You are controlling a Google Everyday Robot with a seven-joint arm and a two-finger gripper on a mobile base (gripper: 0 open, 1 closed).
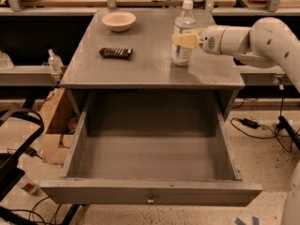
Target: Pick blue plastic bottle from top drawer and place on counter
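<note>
Status: blue plastic bottle (181, 54) stands upright on the counter (140, 64), on its right-hand side nearer the front edge, and the base looks flush on the counter's surface. My gripper (180, 40) reaches in from past the counter's right edge, level with the bottle's middle, with the yellowish fingers pinched on it. My read: the step in hand is the release, and the task is nearly done. To do it well, confirm the base is fully seated on the counter, not hovering or tipped. Then spread the fingers evenly so neither pad drags the bottle sideways. It's tall, narrow and probably light, so it likely tips easily. Back out straight toward the counter's right edge at the same height, with no lift until the fingers are off the plastic. The bottle sits fairly near that right edge, so any nudge should go inward, not outward. Bottle itself: clear plastic with a faint blue tint, white screw cap, pale label round the lower half; can't tell the fill level. Below the counter's front edge the top drawer (150, 191) hangs open, with a small metal knob (150, 200) on its front panel. Also on the counter: white bowl (118, 20) at back left and dark wrapped bar (116, 53) left of centre, both well apart from the bottle.
</note>
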